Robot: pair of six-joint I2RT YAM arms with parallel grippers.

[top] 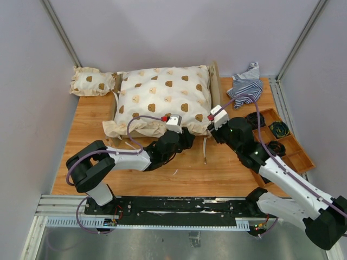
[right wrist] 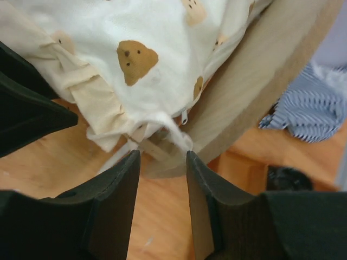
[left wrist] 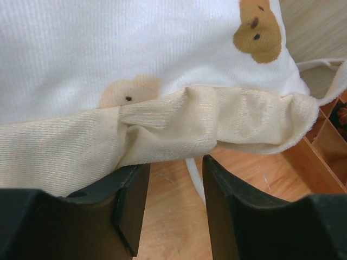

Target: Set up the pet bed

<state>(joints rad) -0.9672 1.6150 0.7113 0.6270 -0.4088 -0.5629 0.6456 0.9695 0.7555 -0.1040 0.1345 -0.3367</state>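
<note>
The pet bed (top: 214,81) is mostly hidden under a large cream bear-print cushion (top: 162,97); only its rounded wooden end boards show at the left and right, the right one also in the right wrist view (right wrist: 255,92). My left gripper (top: 187,138) is open at the cushion's near edge, and its jaws stand apart just below the frilled hem (left wrist: 179,127). My right gripper (top: 212,131) is open and empty at the cushion's near right corner (right wrist: 146,135), beside the end board.
A small bear-print cushion (top: 91,82) lies at the back left. A blue-and-white striped cloth (top: 246,84) lies at the back right. A compartmented wooden tray (top: 282,142) with dark coiled items stands at the right. White ties (top: 205,149) trail onto the table.
</note>
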